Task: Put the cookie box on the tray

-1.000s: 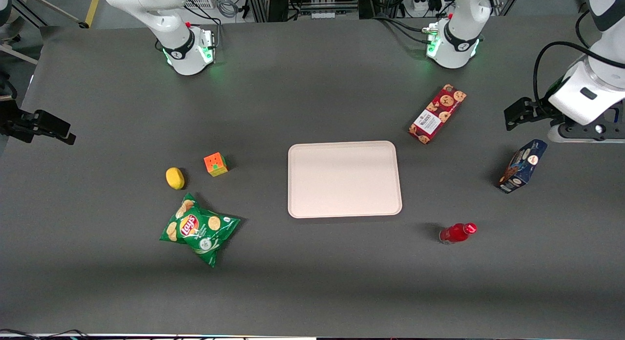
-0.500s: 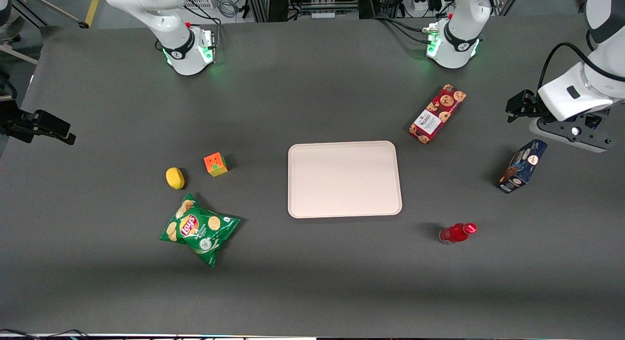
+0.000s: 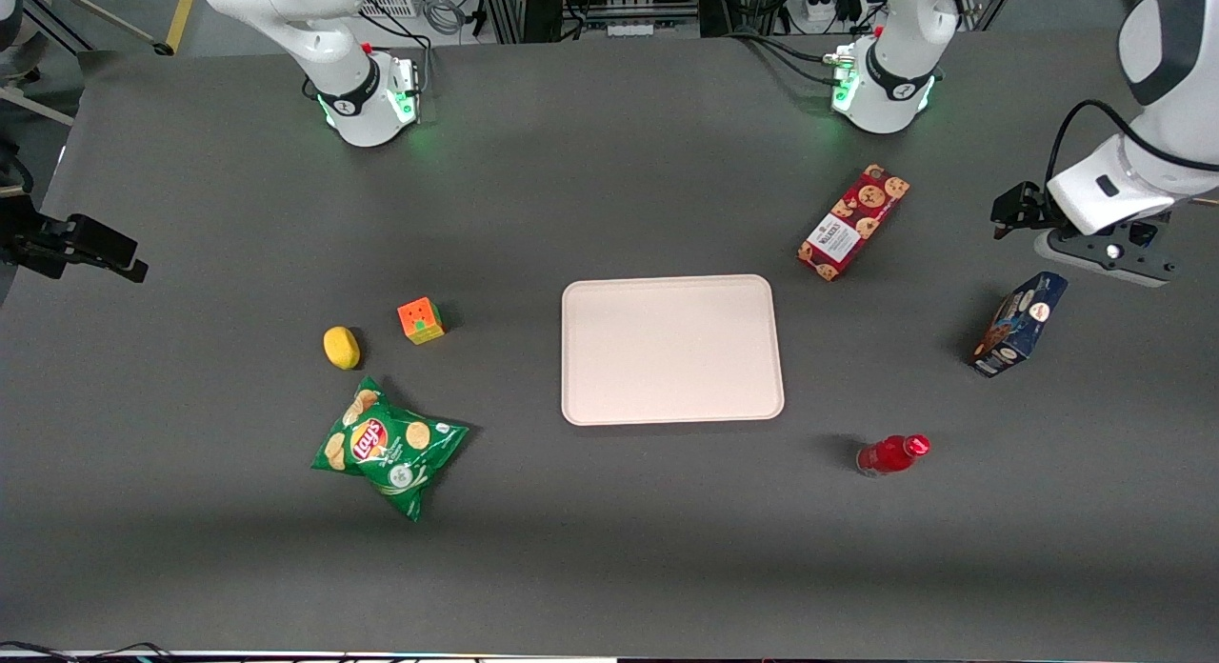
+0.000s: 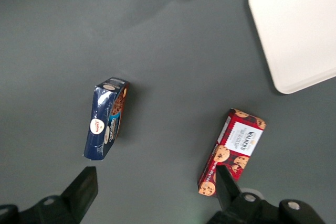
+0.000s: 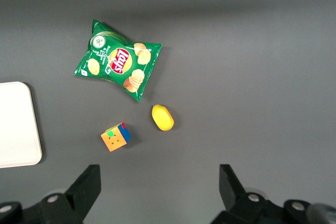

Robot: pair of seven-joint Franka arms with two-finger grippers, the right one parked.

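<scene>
Our gripper (image 4: 152,190) hangs above the table with its fingers (image 4: 84,190) spread wide and nothing between them, well clear of everything. It sits high, we judge, so the wrist camera can take in the targets before any descent.

The cookie box (image 3: 1019,323) lies on the table near the working arm's end, nearer the front camera than the gripper (image 3: 1009,212). It is well apart from the tray (image 3: 671,349), which holds nothing yet, so the task has barely begun.

A red box (image 3: 854,222) lies between the arm's base and the tray, and a red bottle (image 3: 892,453) stands nearer the front camera.

The wrist view shows us the cookie box (image 4: 106,119) resting on a long narrow side, a detail the front view leaves unclear. Only the front view shows the whole tray; the wrist view catches just a corner (image 4: 296,30).
</scene>
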